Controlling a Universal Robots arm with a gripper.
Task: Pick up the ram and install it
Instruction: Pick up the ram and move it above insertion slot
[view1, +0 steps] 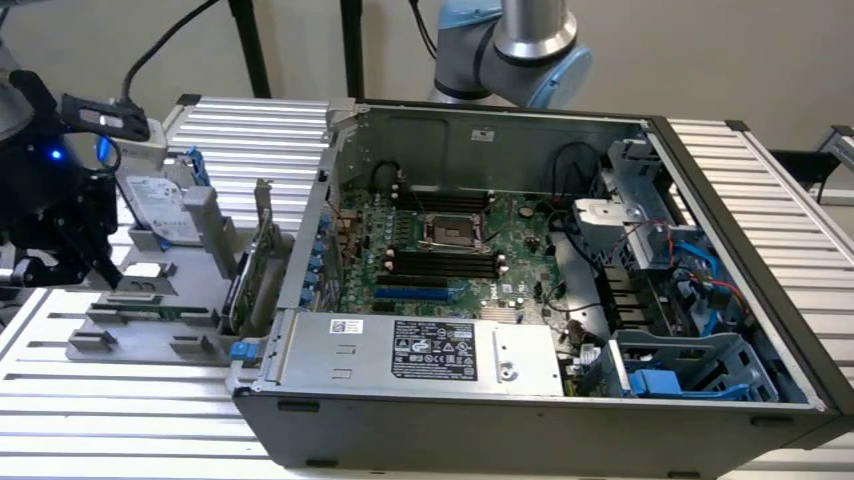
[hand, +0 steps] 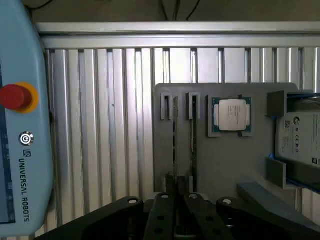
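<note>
Exterior view, left edge: the claw (view1: 60, 265) hangs over the gray holder (view1: 167, 335) on the slatted table (view1: 120, 420), well apart from the open computer case (view1: 534, 250). Wrist view: the claw's tips stand narrowly parted, gripping the ram. The ram (hand: 192, 145) stands edge-on between them, out of the holder's slot, bare slats alongside.

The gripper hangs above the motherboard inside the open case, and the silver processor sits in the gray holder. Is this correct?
Not fully. The gripper is not above the motherboard: the exterior view shows it over the gray holder, outside the open case, at the exterior view's left. The silver processor does sit in the gray holder.
</note>
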